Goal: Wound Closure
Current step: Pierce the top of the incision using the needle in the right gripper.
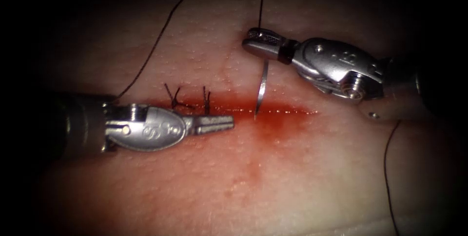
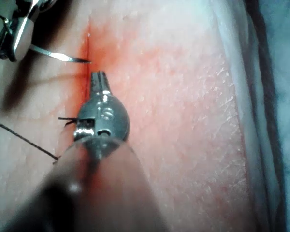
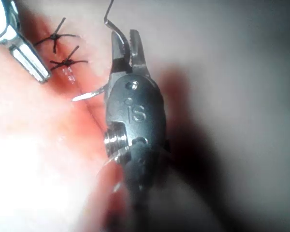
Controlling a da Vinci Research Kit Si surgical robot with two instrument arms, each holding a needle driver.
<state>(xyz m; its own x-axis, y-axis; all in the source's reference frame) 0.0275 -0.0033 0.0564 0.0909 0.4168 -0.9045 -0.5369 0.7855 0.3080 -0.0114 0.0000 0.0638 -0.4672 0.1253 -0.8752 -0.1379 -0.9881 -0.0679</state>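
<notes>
The cut (image 1: 285,111) runs across the tissue (image 1: 312,182), wet with red fluid (image 1: 273,131). My right tool (image 1: 247,41) is shut on the curved needle (image 1: 262,86) close to its thread end. The needle hangs down with its tip on the line of the cut; whether the tip has entered I cannot tell. Its thread (image 1: 262,2) rises from the jaws. My left tool (image 1: 229,124) lies along the cut to the left of the needle, shut and holding nothing. The left wrist view has the needle (image 2: 58,56) pointing at the cut just ahead of the left tool (image 2: 98,75). The right wrist view has the right tool (image 3: 127,36) with the needle's tip (image 3: 87,95) beside it.
Two tied stitches with short cut ends (image 1: 176,100) (image 1: 206,99) stand on the cut just above the left tool. One dark thread (image 1: 156,46) runs from the upper left to the left tool's wrist. Another thread (image 1: 386,167) trails down at the right.
</notes>
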